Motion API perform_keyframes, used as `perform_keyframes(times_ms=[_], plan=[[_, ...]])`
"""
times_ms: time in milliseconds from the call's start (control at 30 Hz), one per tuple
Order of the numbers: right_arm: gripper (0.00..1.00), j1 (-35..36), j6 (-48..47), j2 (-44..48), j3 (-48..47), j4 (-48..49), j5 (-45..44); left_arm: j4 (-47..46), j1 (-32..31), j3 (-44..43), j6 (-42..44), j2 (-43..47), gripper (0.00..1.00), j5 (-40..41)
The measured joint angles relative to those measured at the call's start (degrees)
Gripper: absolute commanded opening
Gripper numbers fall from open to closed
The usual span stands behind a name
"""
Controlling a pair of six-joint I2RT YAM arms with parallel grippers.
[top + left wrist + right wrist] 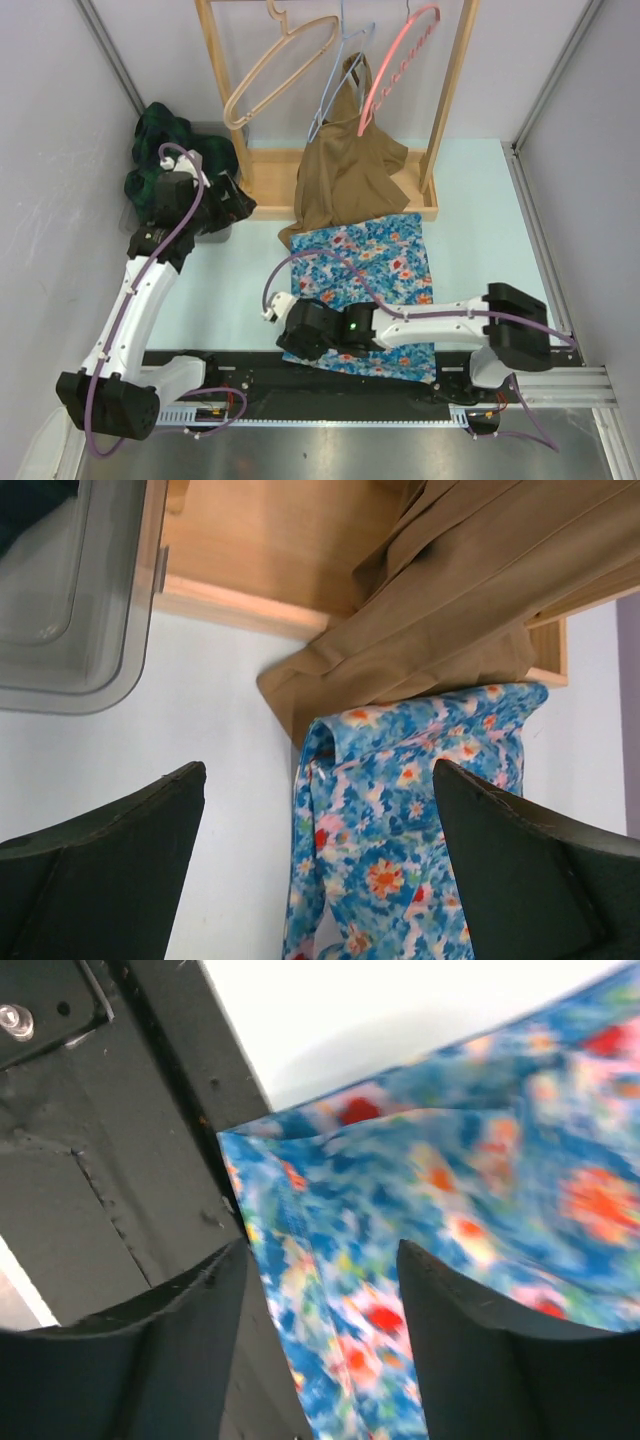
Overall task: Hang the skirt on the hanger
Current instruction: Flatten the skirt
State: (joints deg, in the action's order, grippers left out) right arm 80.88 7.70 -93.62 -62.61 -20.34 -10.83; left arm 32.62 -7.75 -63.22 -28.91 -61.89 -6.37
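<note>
Two pincers, both with jaws apart and nothing gripped. The right pincer (320, 1260) sits low at the lower-left corner of the floral skirt (480, 1160). Its fingers are part-way open and straddle the folded hem where the cloth meets the black rail (100, 1210) at the table's near edge. Cloth lies between them unpinched, a stance that suits taking that corner. The left pincer (318, 780) hangs spread wide out beyond the skirt's upper-left corner, probably lined up to take the other end of the same side so the cloth lifts evenly.

The skirt lies flat on the table (230, 290) in the centre of the top view. Its far edge meets a tan garment (345, 170) that hangs from the wooden rack (455, 110). Three hangers (285, 70) hang on the rack at the top of the frame, well apart from the skirt. A grey bin (70, 600) sits at upper left, beside the left pincer.
</note>
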Motion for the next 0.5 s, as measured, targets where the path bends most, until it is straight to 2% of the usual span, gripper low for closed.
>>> perform_keyframes(times_ms=[133, 267, 367, 500], plan=[[0.74, -2.38, 1.90, 7.96, 0.72, -0.92, -2.62, -4.09, 0.02, -0.02, 0.24, 0.13, 0.99, -0.37], [0.75, -9.22, 5.03, 17.29, 0.42, -0.70, -5.51, -9.70, -1.09, -0.02, 1.36, 1.49, 0.99, 0.83], [0.74, -16.50, 7.58, 21.40, -2.05, -1.03, -6.99, -14.27, -5.27, -0.15, 3.28, 3.04, 0.99, 5.42], [0.74, -22.40, 9.09, 22.29, -5.70, -1.20, -6.58, -17.81, -10.01, -4.09, 3.93, 0.68, 0.95, 12.85]])
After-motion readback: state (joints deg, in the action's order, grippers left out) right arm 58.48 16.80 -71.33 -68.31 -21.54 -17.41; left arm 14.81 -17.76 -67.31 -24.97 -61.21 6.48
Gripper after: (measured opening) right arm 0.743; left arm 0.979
